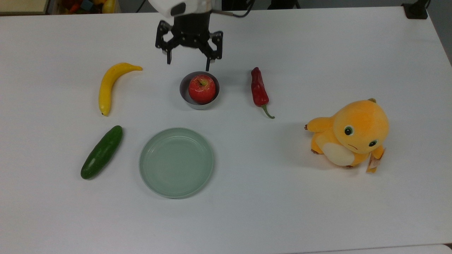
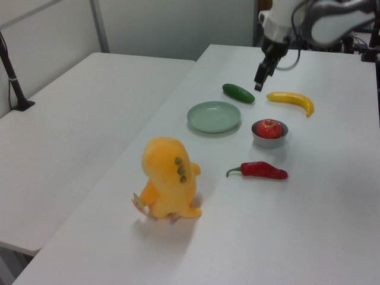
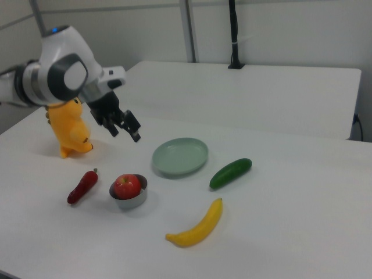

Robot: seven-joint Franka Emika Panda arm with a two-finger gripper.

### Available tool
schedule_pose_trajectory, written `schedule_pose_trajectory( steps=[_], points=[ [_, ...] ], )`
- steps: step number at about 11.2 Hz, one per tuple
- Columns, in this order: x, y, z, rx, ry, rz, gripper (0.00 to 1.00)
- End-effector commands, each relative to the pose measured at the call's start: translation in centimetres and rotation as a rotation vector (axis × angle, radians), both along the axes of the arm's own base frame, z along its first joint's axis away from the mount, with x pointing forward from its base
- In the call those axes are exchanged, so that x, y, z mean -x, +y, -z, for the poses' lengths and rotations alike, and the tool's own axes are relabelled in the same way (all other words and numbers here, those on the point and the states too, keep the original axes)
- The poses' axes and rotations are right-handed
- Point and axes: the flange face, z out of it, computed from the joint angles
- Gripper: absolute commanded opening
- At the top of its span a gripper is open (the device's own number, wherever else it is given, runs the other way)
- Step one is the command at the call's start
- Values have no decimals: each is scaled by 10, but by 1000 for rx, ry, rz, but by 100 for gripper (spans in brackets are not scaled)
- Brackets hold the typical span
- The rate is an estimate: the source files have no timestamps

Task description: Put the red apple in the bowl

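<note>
Item: the red apple (image 1: 201,88), round, glossy, flecked yellow with a short stem, seated in the bowl (image 1: 189,100), a small grey steep-walled vessel barely wider than the fruit; placement I judge done. My gripper (image 1: 187,62) hangs empty above and behind the bowl, jaws spread wide, so the next move calls for nothing more than pulling clear without brushing the rim. Also on the white table (image 1: 317,211): smooth curved banana (image 1: 109,84), dark cucumber (image 1: 102,152), shallow pale-green plate (image 1: 176,162), wrinkled red chili (image 1: 259,91), plush orange toy (image 1: 351,133)
</note>
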Motion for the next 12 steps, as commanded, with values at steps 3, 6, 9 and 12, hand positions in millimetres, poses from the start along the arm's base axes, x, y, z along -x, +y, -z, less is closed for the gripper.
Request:
schedule_pose_trajectory(
  steps=[3, 6, 9, 12],
  points=[
    [19, -8, -116, -163, 126, 113, 100],
    [45, -15, -154, -172, 183, 115, 100],
    [44, -33, -150, -203, 165, 42, 100],
    [30, -41, -138, -207, 127, -125, 100]
  ],
)
